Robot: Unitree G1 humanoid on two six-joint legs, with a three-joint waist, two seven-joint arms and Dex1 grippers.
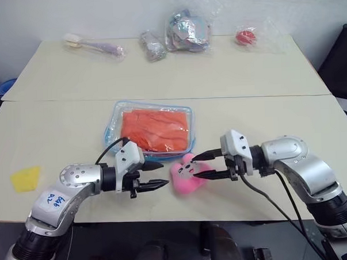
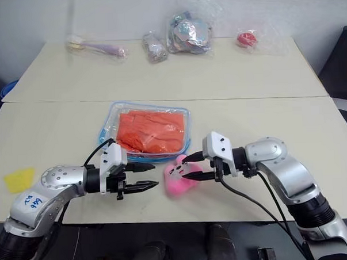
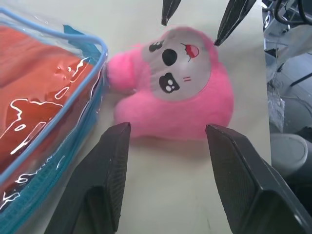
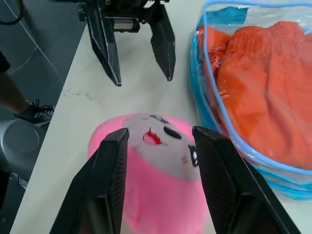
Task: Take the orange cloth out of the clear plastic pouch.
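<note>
A: Where is the cloth (image 1: 156, 129) sitting?

B: It is lying folded inside the pouch (image 1: 118, 116) in the middle of the table (image 1: 58, 129), with the blue zip edge running round it. Nothing is pulling it out yet.

A: And the grippers?

B: Both are hovering at the near edge, pointing at each other. The left gripper (image 1: 155, 174) is standing with its fingers apart and holding nothing. The right gripper (image 1: 205, 165) is also standing apart, its fingers straddling the pink toy (image 1: 186, 178) without pressing on it.

A: What is worrying you?

B: The toy is touching the pouch's near corner, between the grippers. A reach from here is likely grabbing plush, or shoving the pouch away. And the slick plastic is probably slipping unless one gripper is pinning it down.
</note>
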